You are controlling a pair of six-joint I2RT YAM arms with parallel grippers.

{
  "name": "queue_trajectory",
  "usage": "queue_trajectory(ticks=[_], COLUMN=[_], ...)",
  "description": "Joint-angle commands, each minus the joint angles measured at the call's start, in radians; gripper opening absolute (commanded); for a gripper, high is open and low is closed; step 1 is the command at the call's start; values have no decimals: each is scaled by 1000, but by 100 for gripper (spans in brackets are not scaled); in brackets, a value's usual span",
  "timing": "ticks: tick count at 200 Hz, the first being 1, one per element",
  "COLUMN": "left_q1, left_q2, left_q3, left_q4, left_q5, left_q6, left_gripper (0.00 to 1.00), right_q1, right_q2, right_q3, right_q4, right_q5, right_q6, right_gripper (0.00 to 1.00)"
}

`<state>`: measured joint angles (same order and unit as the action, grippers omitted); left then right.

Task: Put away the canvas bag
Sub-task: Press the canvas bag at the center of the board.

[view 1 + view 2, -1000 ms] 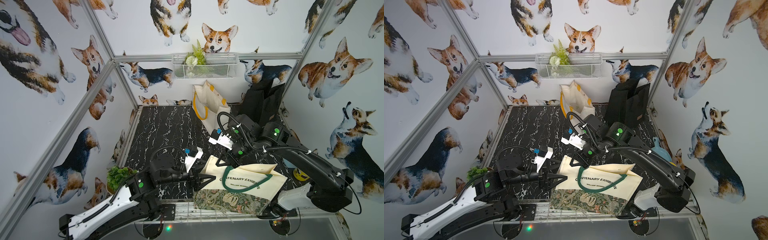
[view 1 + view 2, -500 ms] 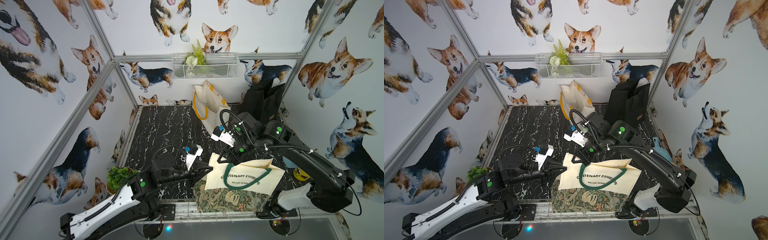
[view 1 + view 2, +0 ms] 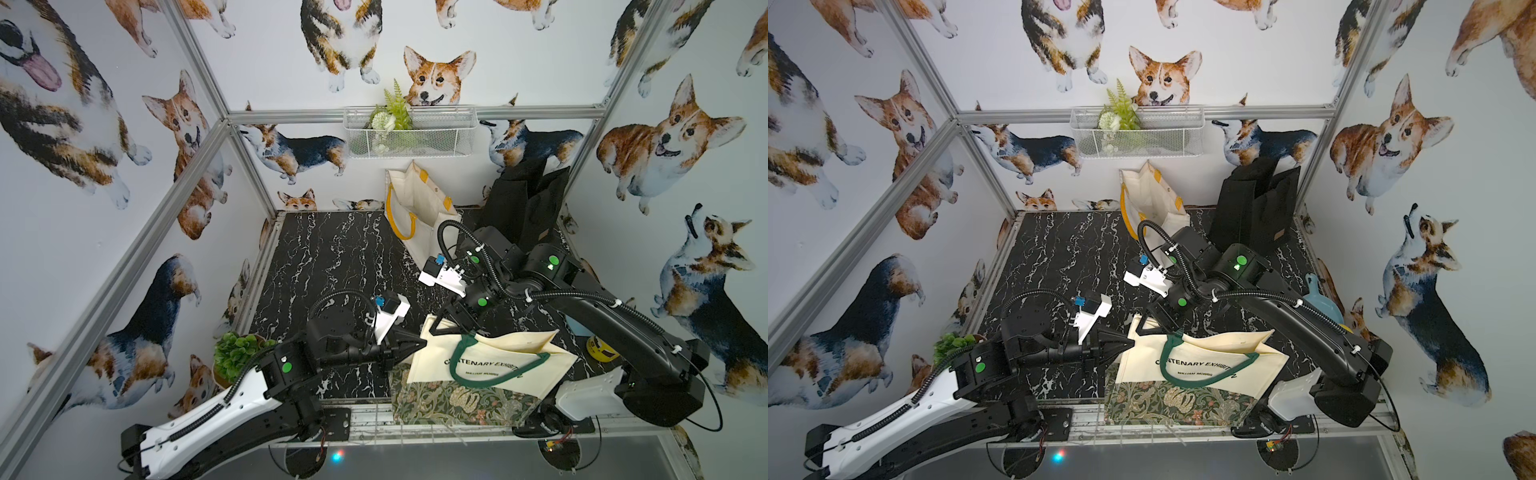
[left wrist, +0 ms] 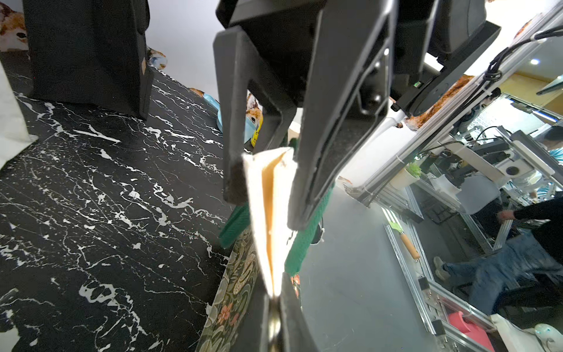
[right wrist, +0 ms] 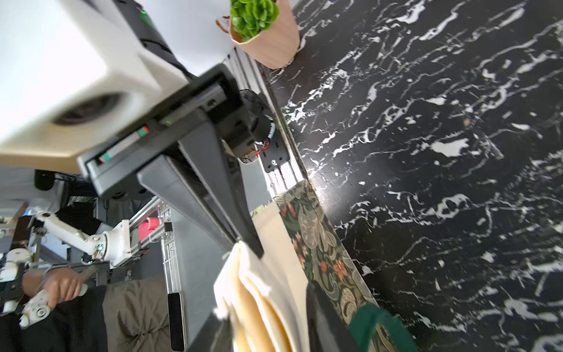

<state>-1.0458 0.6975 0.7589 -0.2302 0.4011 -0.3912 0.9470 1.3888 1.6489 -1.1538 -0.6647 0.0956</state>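
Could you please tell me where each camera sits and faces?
Top view: high in front, looking down at the canvas bag; left gripper and right gripper show.
Top view: alongside, same aim.
Left wrist: faces bag edge in its shut jaws, right gripper beyond.
Right wrist: faces the bag, left gripper clamping it.
Shared: all show the bag.

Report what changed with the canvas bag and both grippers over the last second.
The left gripper closed on the canvas bag's upper corner nearest it. The right gripper, shut on the bag's top edge before, has opened and now straddles that edge. The bag itself, the yellow-handled tote, black bags and potted plant stayed put.
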Motion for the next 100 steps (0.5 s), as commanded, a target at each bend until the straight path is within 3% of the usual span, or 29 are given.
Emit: queue_trajectory(ticks=[1,25,42,79,88,100], left_q1=[1,1,0,1,1,0], left_q2=[8,10,6,1,1,1], left_q3=[9,15,14,5,1,-3], left_q4=[1,0,-3,-1,-1,5], left_q5=[52,51,44,38,32,27], left_q6=[15,15,14,5,0,-4], left_gripper=[0,0,0,0,18,33], right_q1=[19,48,55,53,53,52], right_q2=[17,40,46,41,44,49], right_q3=[-3,-3,-3,44,65,92], right_q4=[35,22,19,0,-6,-14], right_q5=[-49,-28,-18,42,47,51], right_q6=[-31,-33,-26,-7,0,13], right_gripper=[41,28,0,0,0,0])
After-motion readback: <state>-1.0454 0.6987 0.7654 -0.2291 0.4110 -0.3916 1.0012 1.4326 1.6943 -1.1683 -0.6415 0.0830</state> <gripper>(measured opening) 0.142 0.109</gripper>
